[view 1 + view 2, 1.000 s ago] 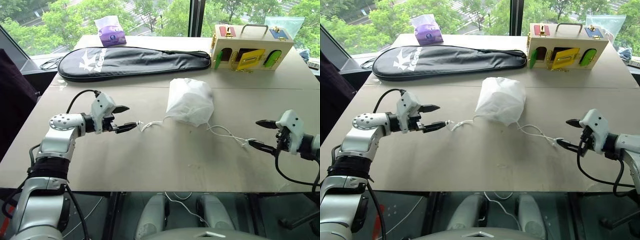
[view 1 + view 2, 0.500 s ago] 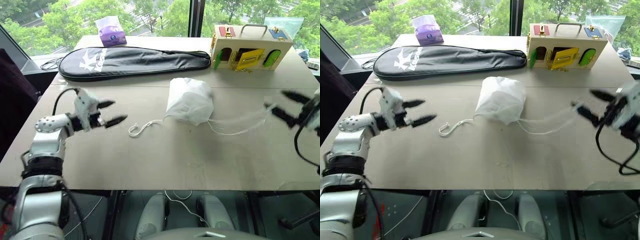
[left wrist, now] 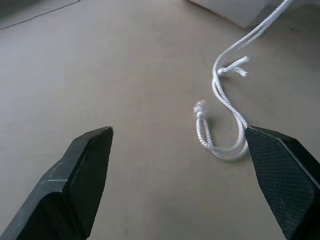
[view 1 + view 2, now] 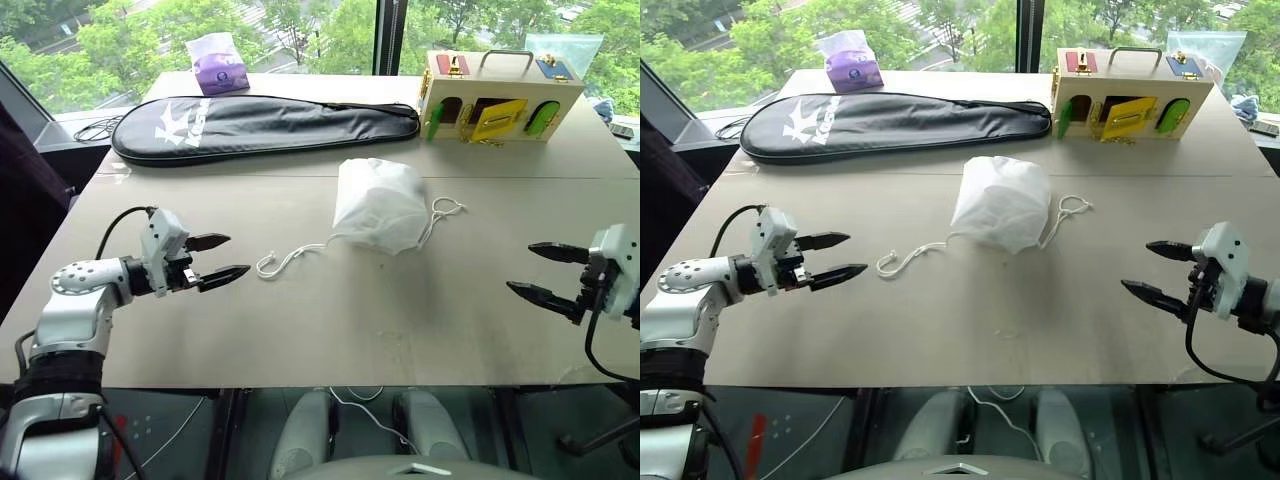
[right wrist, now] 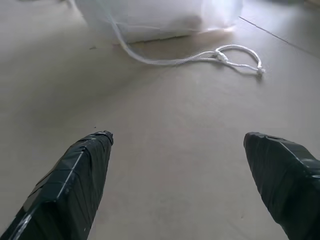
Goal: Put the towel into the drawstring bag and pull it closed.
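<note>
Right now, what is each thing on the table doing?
Bag: bulging, mouth cinched, lying on the table.
Left cord: loose, nothing holding it.
Right cord: loose, curled beside the bag.
Left end effector: open, empty.
Right end effector: open, empty.
Wooden box: yellow door ajar.

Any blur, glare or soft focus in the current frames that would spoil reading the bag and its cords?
Eye views: sharp, even daylight from the windows, drawstring bag bright but readable. Left wrist view: cord crisp, near fingers slightly soft. Right wrist view: bag washed out by brightness, cord loop clear, fingers soft.
</note>
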